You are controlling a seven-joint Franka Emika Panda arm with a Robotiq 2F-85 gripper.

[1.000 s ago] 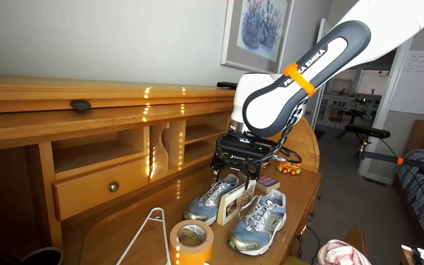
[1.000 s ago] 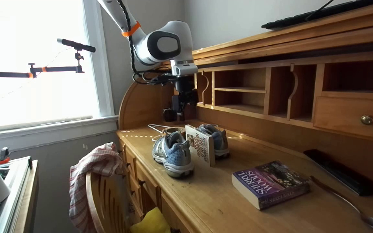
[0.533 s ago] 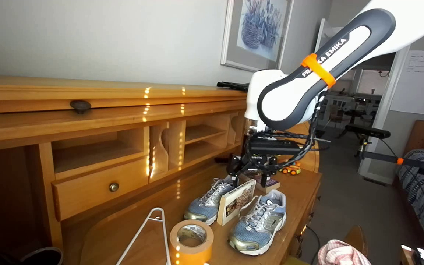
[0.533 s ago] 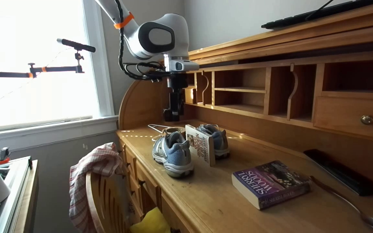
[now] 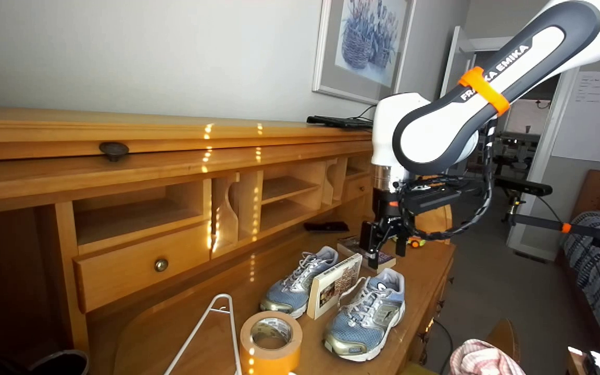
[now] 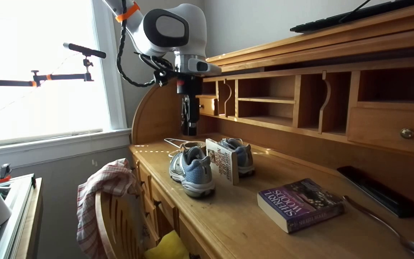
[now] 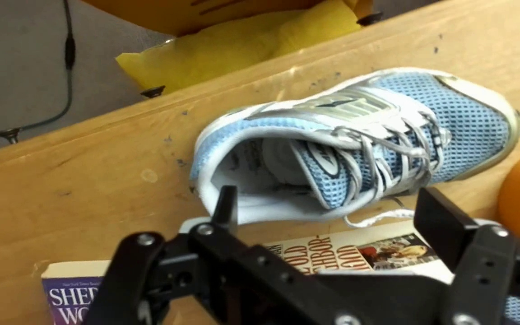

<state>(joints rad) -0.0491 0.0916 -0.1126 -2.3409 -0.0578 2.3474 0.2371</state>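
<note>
Two blue-and-silver mesh sneakers [image 5: 366, 317], left and right of an upright cream paperback [image 5: 334, 287], possibly brace it, contact being unclear, beneath the empty, wide-spread black end effector [image 7: 327, 214].

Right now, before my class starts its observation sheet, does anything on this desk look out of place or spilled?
Yes: a paperback stands on edge between a blue running shoe and its mate, while the purple book lies flat. Shoes on a desk also look odd. I see no spill.
</note>
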